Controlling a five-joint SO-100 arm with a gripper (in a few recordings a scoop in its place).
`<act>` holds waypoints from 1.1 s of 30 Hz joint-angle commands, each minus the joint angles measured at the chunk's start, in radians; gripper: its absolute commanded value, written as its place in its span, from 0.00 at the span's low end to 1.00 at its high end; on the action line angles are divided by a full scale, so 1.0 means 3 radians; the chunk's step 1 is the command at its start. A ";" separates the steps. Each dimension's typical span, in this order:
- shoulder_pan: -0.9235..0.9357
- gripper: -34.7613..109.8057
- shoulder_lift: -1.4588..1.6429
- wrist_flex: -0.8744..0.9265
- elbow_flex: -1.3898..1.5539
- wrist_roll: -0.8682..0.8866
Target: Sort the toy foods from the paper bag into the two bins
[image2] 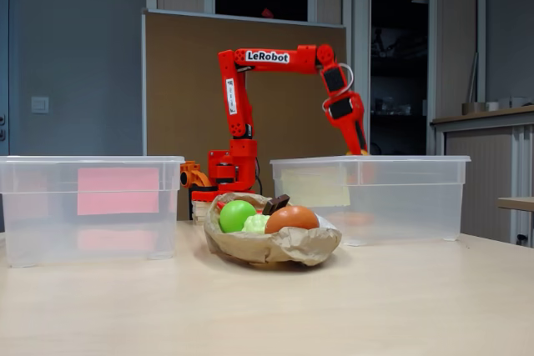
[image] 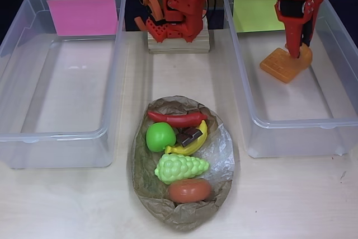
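Reaching down into the clear plastic bin with the yellow-green paper label [image: 335, 110], the red pincer [image: 295, 53] has its tip beside the edge of the orange square toy waffle [image: 284, 64]; whether its jaws grip anything there cannot be told. The waffle has a gridded face and rests on the bin floor, below and beside the pincer. Well to the left of the pincer in the overhead view, on the pale wooden table [image: 291, 200], lies the crumpled brown paper bag [image: 146, 190], oval, with a clear plastic patch on the side nearer the pincer. It holds a long red toy chili [image: 176, 118] at the end closest to the arm's base, a round green apple [image: 160, 136], yellow bananas [image: 196, 143] with a dark chocolate square [image: 189, 136] on top, a bumpy pale-green bunch of grapes [image: 180, 168] and a brown-orange rounded donut [image: 190, 190] farthest from the pincer. Beyond the bag, farthest left of the pincer, is the clear plastic bin with the pink paper label [image: 109, 116]. The fixed view shows the arm arching over and down into the labelled bin [image2: 417, 193] with the pincer [image2: 365, 149] dipping behind its rim, the waffle a faint orange blur through the wall; the overhead view alone shows the waffle's shape and the chili, bananas and grapes clearly.
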 commanded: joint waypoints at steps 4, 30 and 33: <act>-0.0087 0.45 0.0061 -0.0291 0.0281 -0.0026; 0.1166 0.45 -0.0159 0.0777 -0.1764 -0.3508; 0.1493 0.44 -0.0389 0.1120 -0.2321 -0.4009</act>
